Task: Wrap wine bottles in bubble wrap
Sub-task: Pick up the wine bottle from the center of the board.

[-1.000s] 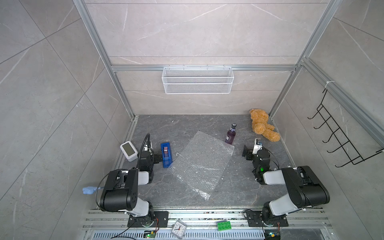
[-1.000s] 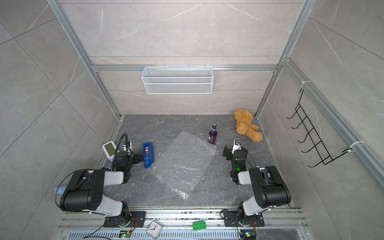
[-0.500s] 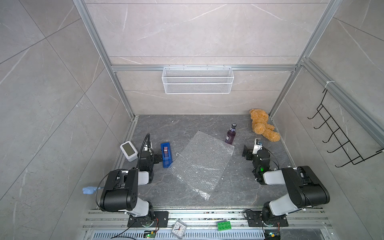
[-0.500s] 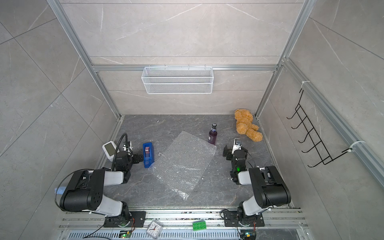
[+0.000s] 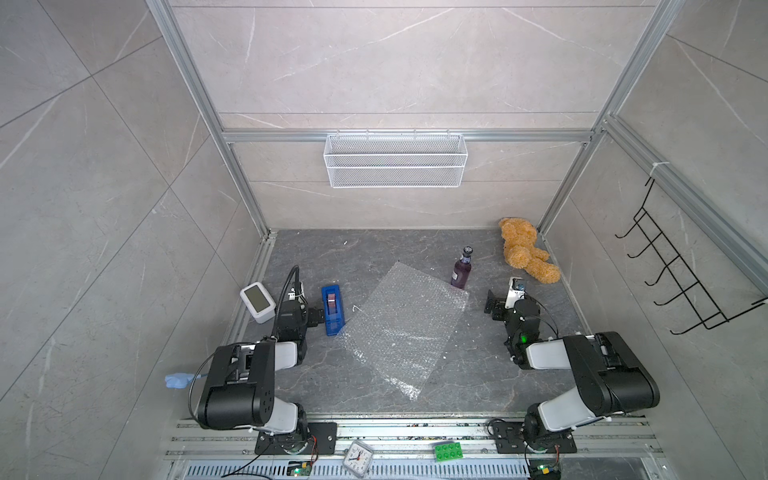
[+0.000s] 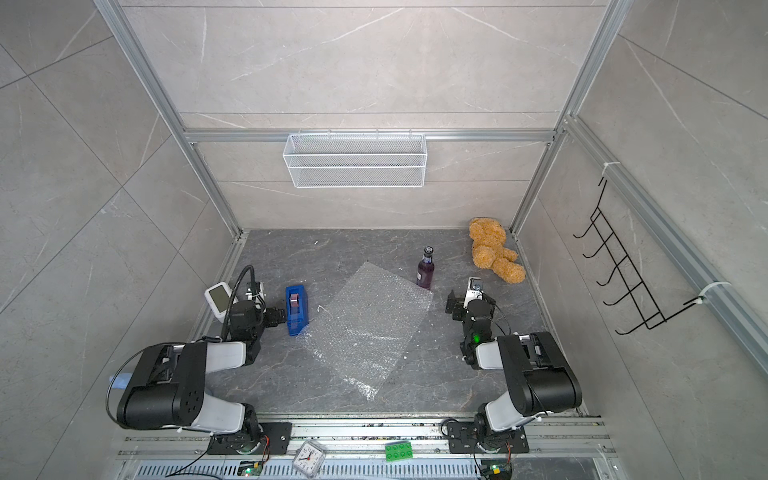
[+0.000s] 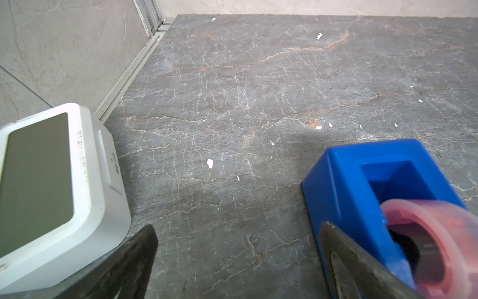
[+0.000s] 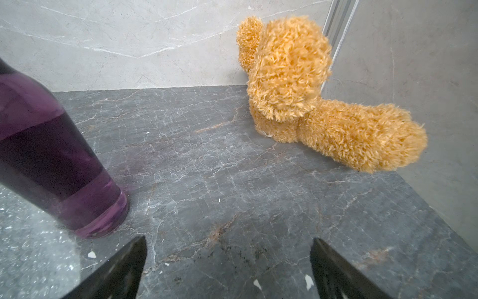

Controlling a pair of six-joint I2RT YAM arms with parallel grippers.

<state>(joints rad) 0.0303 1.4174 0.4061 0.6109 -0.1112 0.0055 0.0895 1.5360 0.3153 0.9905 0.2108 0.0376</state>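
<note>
The wine bottle (image 5: 462, 270) (image 6: 426, 270) stands upright at the far right of the floor; it is small, with purple liquid and a dark cap. Its base touches the right corner of the bubble wrap (image 5: 401, 328) (image 6: 365, 328), a clear sheet lying flat and skewed in the middle. My right gripper (image 5: 509, 299) (image 8: 227, 246) hovers open just right of the bottle (image 8: 51, 155), with nothing between its fingers and the wrap's corner (image 8: 31, 253) beside it. My left gripper (image 5: 299, 311) (image 7: 238, 233) is open over bare floor left of the sheet.
A blue tape dispenser (image 5: 332, 309) (image 7: 375, 194) sits against the left gripper's right finger, and a white clock (image 5: 257, 301) (image 7: 51, 181) stands on its other side by the wall. A teddy bear (image 5: 523, 253) (image 8: 310, 98) lies in the far right corner. A wire basket (image 5: 395, 162) hangs on the back wall.
</note>
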